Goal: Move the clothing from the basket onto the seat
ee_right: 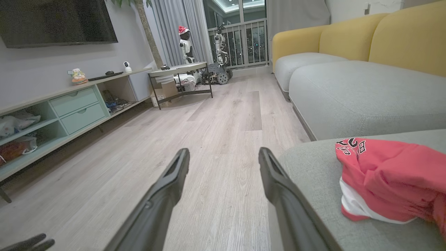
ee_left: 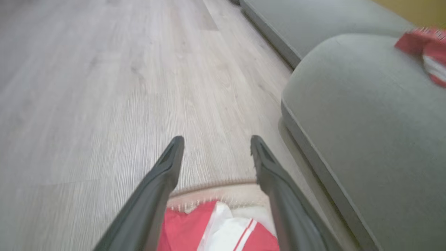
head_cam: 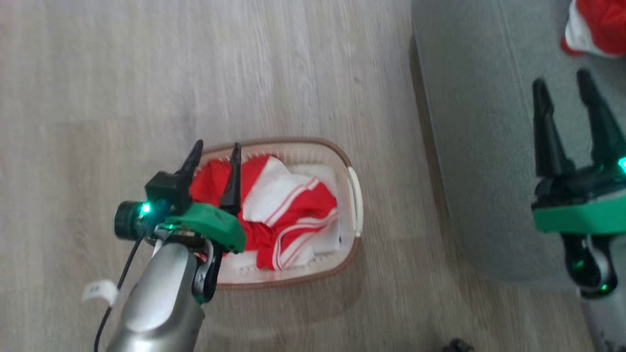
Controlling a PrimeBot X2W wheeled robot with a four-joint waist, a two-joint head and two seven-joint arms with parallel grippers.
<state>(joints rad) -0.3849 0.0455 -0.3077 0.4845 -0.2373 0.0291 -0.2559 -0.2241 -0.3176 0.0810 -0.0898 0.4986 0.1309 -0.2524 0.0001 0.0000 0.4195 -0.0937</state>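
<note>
Red shorts (head_cam: 288, 215) with white stripes lie bunched in the white basket (head_cam: 353, 195) on the floor; the left wrist view shows the shorts (ee_left: 195, 232) under the basket's rim (ee_left: 209, 184). My left gripper (head_cam: 215, 150) hovers open over the basket's left part, its jaws empty. A red jersey (head_cam: 594, 27) lies on the grey-green seat (head_cam: 484, 146), and the right wrist view shows the jersey (ee_right: 390, 177) crumpled on the seat (ee_right: 313, 164). My right gripper (head_cam: 562, 85) stands open and empty over the seat, just short of the jersey.
Pale wood floor (head_cam: 146, 88) surrounds the basket. The seat's rounded edge runs close to the basket's right handle (head_cam: 356, 195). Further sofa cushions (ee_right: 366, 90) with yellow backs, a low cabinet (ee_right: 69, 111) and a small table (ee_right: 181, 75) stand farther off.
</note>
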